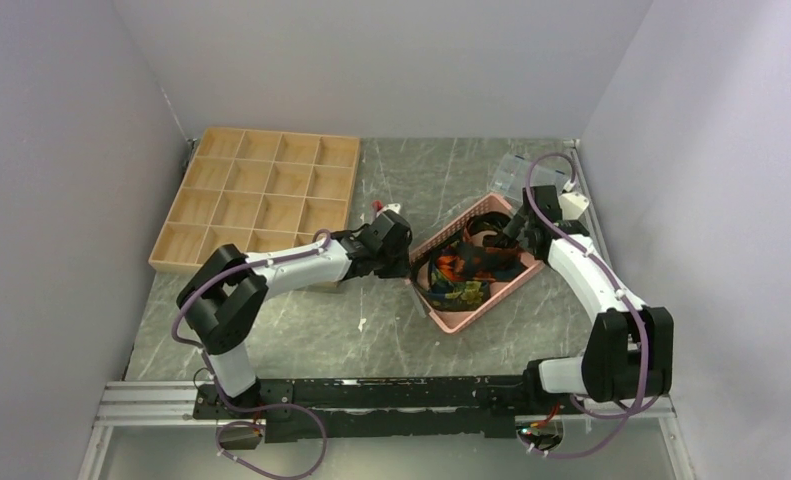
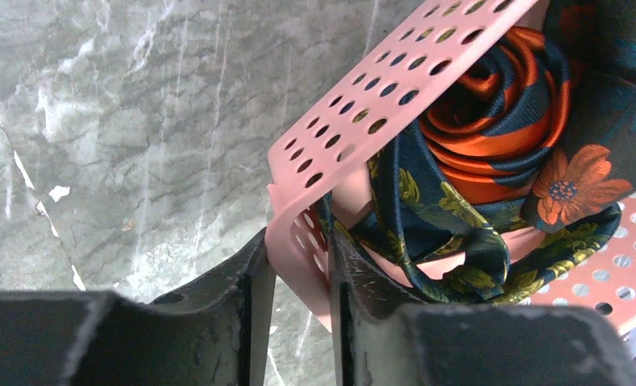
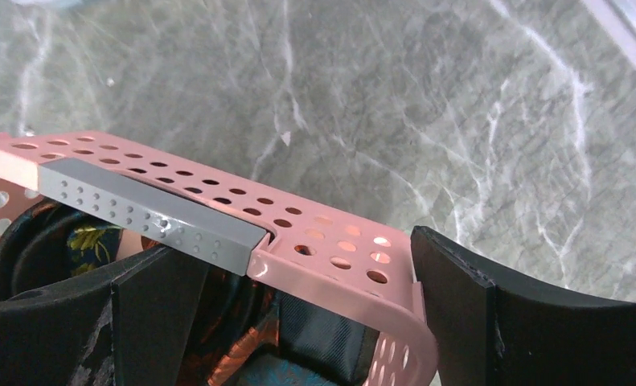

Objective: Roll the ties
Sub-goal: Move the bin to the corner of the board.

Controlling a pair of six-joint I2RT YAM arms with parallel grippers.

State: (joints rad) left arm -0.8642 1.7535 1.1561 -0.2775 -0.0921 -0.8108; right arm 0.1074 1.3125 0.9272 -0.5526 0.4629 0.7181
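Observation:
The ties lie bunched in a pink perforated basket (image 1: 449,318) mid-table. The left wrist view shows a rolled orange-and-navy striped tie (image 2: 491,121), a dark tie with yellow-green flowers (image 2: 451,233) and a dark tie with an orange flower (image 2: 580,185). My left gripper (image 1: 403,256) straddles the basket's left wall (image 2: 302,257), one finger outside and one inside. My right gripper (image 1: 516,226) is open and straddles the basket's far right corner (image 3: 354,273). Its left finger (image 3: 149,322) is inside by dark tie fabric (image 3: 330,338). Its right finger (image 3: 459,305) is outside against the corner.
A wooden compartment tray (image 1: 256,200) lies at the back left. A clear plastic box (image 1: 516,175) sits at the back right. A small white and red piece is part of my left gripper. A grey strip (image 3: 153,213) covers part of the basket rim. Walls close three sides.

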